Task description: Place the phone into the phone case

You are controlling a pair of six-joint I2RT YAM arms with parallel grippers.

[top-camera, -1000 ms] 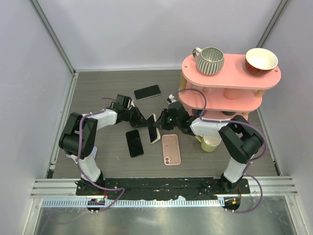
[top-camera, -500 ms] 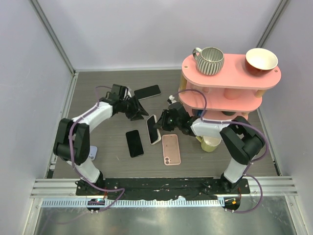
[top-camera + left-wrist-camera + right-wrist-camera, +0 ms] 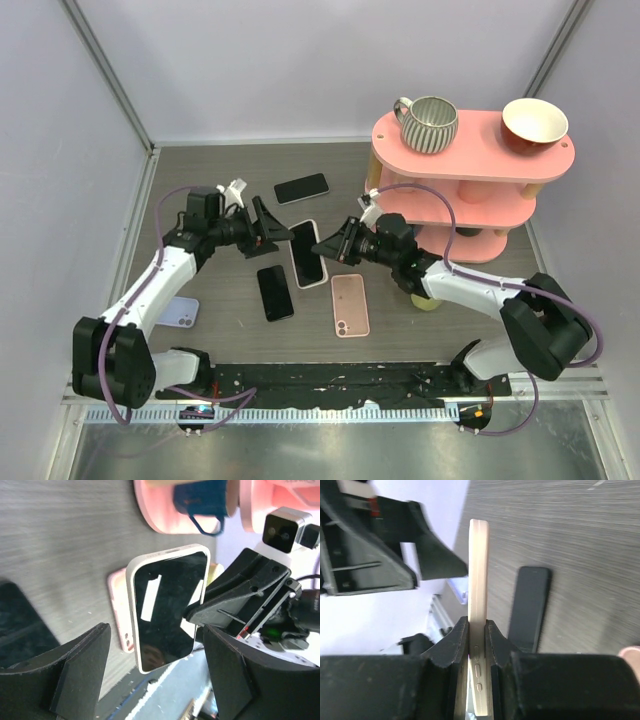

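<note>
Two pincers meet mid-scene. R pincer is clamped on one long edge of the phone, which I see sitting in a white case, off the tabletop. L pincer gapes wide just left of it, gripping nothing. Can't tell if the phone's fully seated; R fingers hide that edge.

- Lab test cell: plain pale walls and metal corner posts are enclosing a grey surface.
- Left arm and right arm are standing bolted to a rail at its near edge.
</note>
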